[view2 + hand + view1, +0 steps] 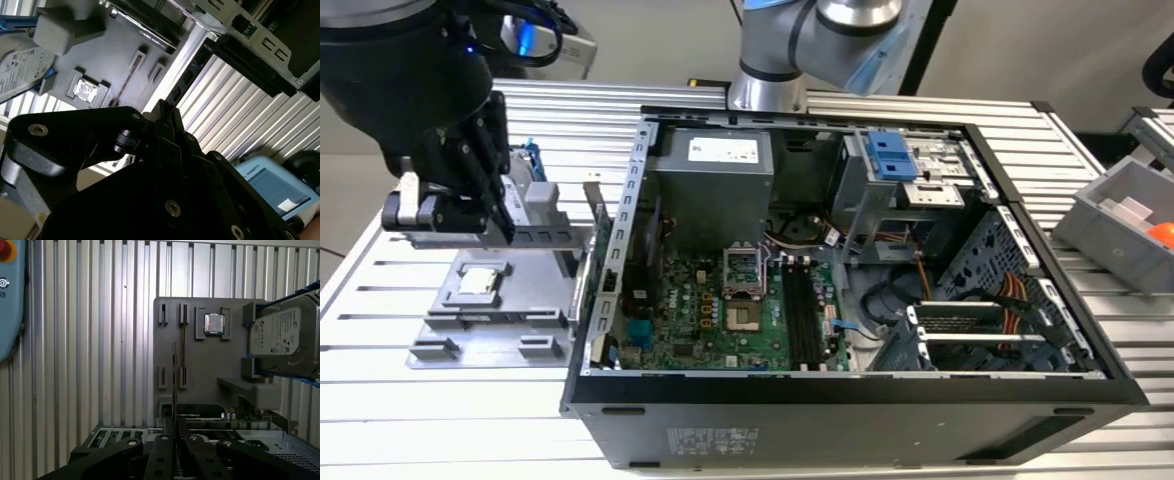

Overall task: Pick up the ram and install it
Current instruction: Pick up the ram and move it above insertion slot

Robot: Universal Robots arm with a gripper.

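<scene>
Between the close-drawn fingers (162,447) of the claw (175,429) sits the ram (174,380). It is clamped there and seen edge-on as a thin dark stick in the first wrist view. Behind it lies a gray fixture plate (200,365); I cannot tell whether the stick clears the plate.

The plate carries pairs of slotted holders (162,314). A square pocket in it holds a small silver chip (214,323), and an upright cradle holds a silver hard drive (282,337) in a blue bracket.

In the exterior view the claw hangs over this plate, at about nine o'clock from the open computer case (854,385). Both stand on a ribbed metal table (454,420).

Inside the case, a green motherboard (707,310) lies flat on the floor. Its black memory slots (801,315) are at three o'clock from the processor socket (744,268). A gray power supply (714,175) sits at twelve o'clock from the board. A drive cage with a blue clip (891,155) fills the one o'clock corner, and orange and yellow cables (1007,300) run through the four o'clock part.

At three o'clock from the case stands a gray bin (1107,215) with something orange (1161,232) in it.
</scene>
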